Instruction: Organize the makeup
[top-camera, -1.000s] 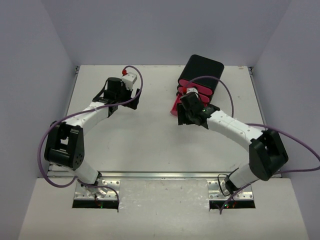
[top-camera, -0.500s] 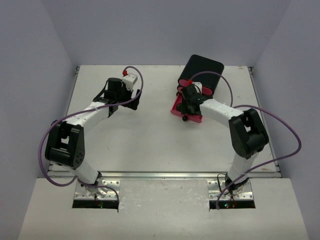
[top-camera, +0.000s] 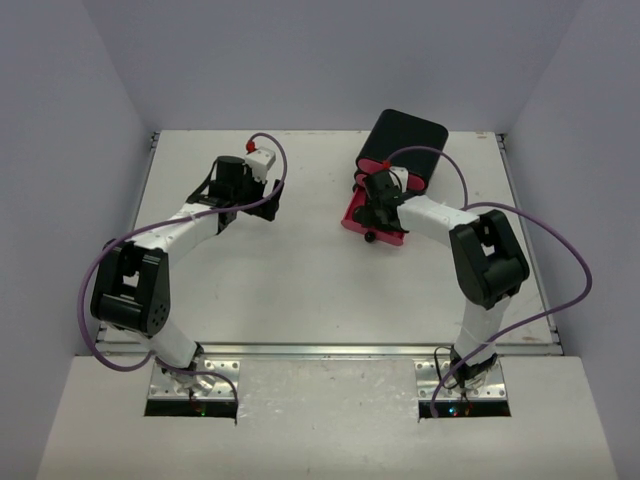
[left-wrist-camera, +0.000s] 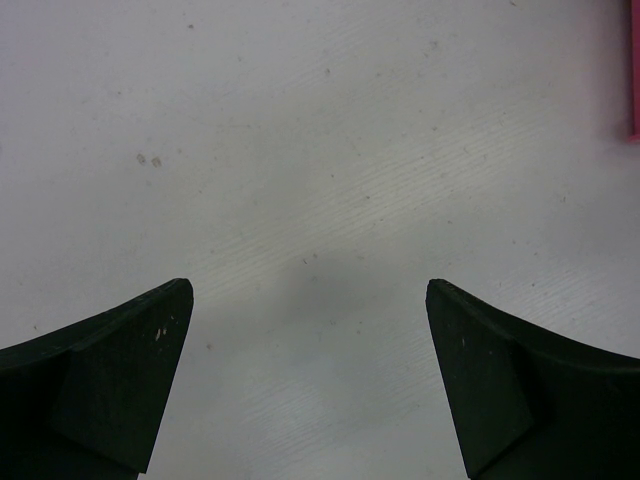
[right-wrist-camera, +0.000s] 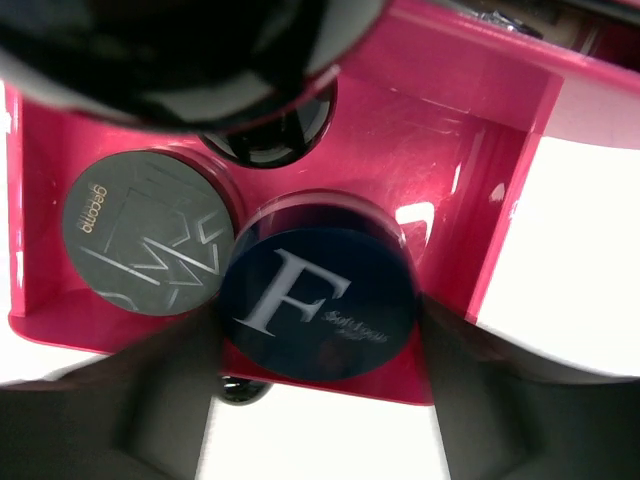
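My right gripper hangs over the open pink drawer of the black box. In the right wrist view its fingers are open on both sides of the round blue compact with a white "F", which sits in the front of the drawer. A round grey compact lies in the drawer beside it. My left gripper is open and empty over bare table. No palettes or pencils show.
The black box stands at the back right of the table. The drawer's black knob points toward the table's middle. A sliver of pink drawer shows at the right edge of the left wrist view. Walls enclose the table on three sides.
My right arm came down lower over the drawer, its elbow folding toward the box. The left arm has not moved.
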